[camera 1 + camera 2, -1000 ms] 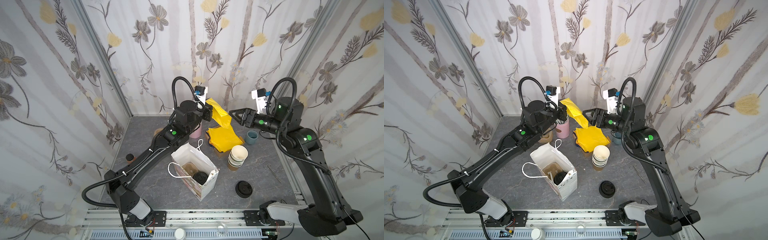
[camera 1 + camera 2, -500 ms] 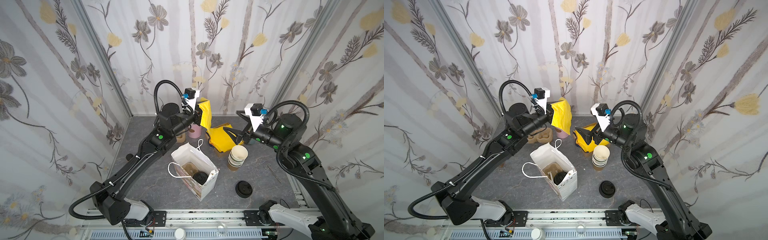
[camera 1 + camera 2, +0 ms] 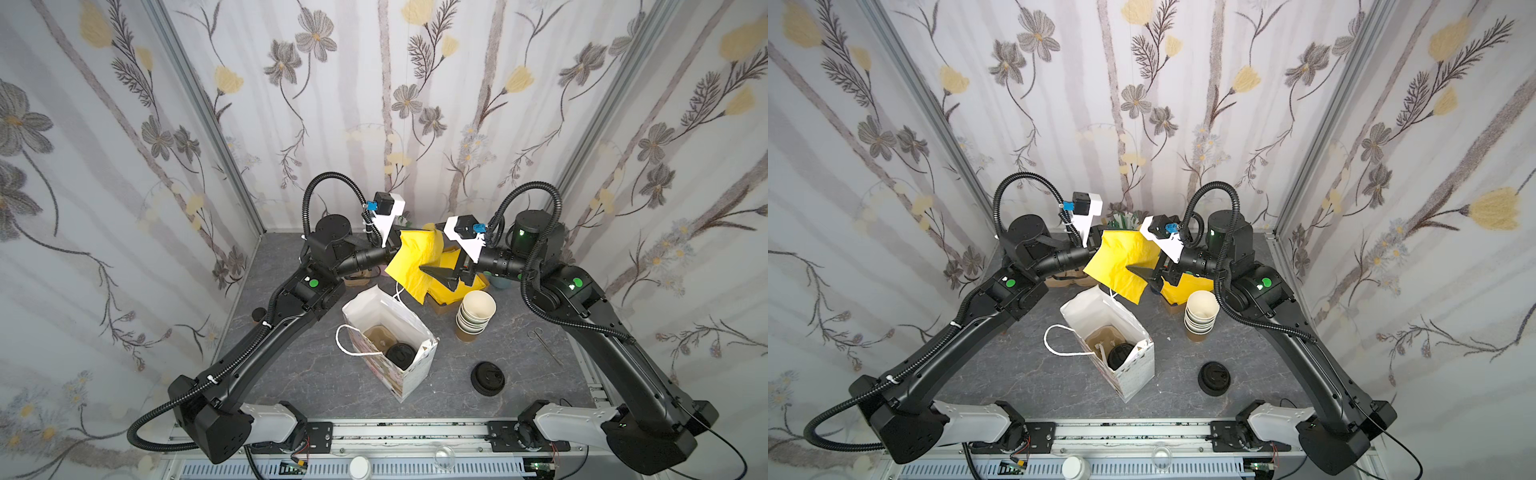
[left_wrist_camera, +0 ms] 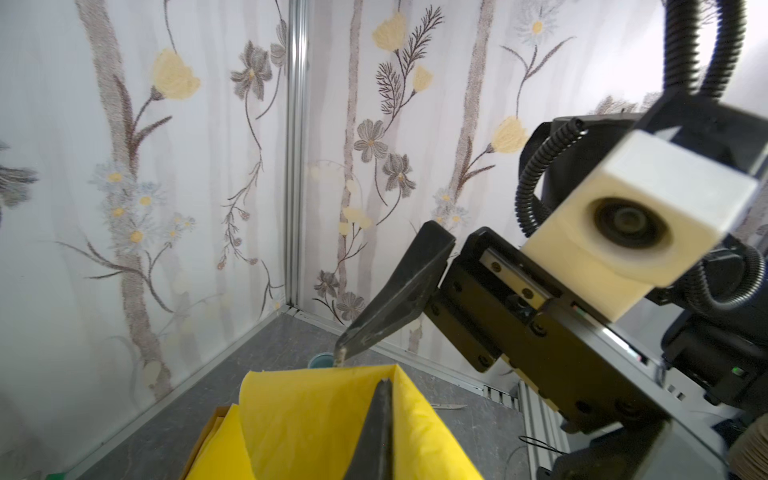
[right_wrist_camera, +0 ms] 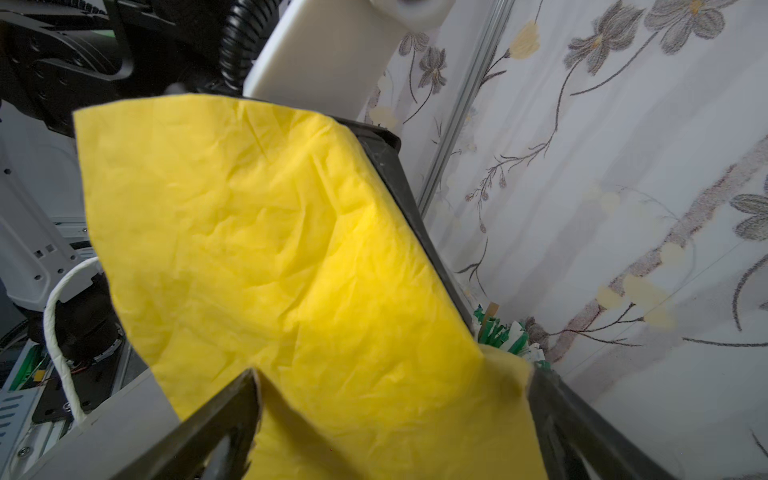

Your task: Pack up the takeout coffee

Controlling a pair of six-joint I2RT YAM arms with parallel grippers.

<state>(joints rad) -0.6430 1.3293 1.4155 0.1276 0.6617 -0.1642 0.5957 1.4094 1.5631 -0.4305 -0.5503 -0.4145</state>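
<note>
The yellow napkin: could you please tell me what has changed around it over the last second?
The left gripper, fingers shut on the yellow napkin, swung left and back to centre. The right gripper came in from the right and now straddles the hanging napkin's edge, fingers open, gripping nothing. The paper bag holding the takeout coffee, the cup stack and the lid pile stayed put.

Pale floral walls [image 3: 374, 83] — grey and yellow blooms, aluminium corner posts [image 3: 205, 120], dark marbled grey floor [image 3: 316, 374], even light
</note>
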